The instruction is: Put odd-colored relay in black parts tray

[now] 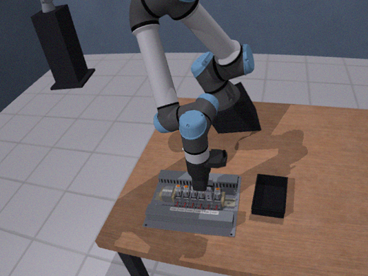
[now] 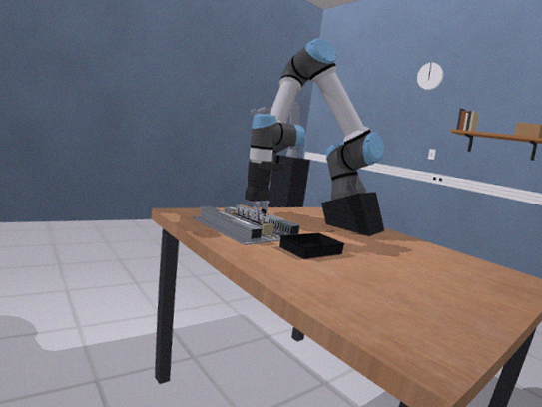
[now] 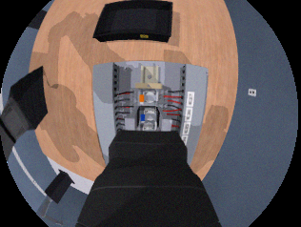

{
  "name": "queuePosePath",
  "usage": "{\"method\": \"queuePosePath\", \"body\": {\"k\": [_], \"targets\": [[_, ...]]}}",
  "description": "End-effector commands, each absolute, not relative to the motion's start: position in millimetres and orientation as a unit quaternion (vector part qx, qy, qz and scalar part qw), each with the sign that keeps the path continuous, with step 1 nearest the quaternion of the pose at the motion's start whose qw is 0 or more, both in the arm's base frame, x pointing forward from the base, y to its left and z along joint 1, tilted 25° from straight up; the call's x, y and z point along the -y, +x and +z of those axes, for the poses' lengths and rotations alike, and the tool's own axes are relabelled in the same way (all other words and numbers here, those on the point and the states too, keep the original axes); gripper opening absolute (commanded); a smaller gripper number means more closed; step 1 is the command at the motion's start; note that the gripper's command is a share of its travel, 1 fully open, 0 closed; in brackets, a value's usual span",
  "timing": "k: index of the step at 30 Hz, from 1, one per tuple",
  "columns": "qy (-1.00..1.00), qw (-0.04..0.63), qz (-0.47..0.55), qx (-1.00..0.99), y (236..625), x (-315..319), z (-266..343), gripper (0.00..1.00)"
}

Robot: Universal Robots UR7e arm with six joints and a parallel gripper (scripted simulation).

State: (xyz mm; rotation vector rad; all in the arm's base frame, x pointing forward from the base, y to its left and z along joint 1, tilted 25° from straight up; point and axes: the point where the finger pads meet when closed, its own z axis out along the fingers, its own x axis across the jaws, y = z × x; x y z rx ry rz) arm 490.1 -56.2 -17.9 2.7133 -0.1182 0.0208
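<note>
The relay with a blue button [image 3: 143,117] is between the fingers of my gripper [image 1: 208,188] [image 2: 260,206] [image 3: 148,113], which is shut on it. In the exterior view it stands higher than the row of relays, over the panel. Relays with orange buttons [image 1: 217,188] [image 3: 142,98] sit in the row; some are hidden behind the gripper in the wrist view. The grey relay panel [image 1: 197,226] [image 2: 227,223] [image 3: 102,95] appears flat on the table. The black parts tray [image 1: 267,211] [image 2: 308,252] [image 3: 130,36] is beside the panel and shows no relay inside.
The wooden table [image 1: 344,180] [image 2: 380,287] carries the panel near one corner. Grey slotted wire ducts [image 1: 228,181] [image 3: 115,91] run along both sides of the relay row. The arm's black base mount [image 1: 235,118] [image 2: 355,213] stands behind, at the table's back.
</note>
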Motion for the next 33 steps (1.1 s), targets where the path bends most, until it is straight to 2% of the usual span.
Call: {"method": "queuePosePath", "body": {"k": [1, 33], "targets": [[0.977, 0.210, 0.013, 0.042, 490.7, 55.4, -16.7, 0.00], [0.976, 0.211, 0.038, 0.037, 489.2, 55.2, -16.5, 0.00]]}}
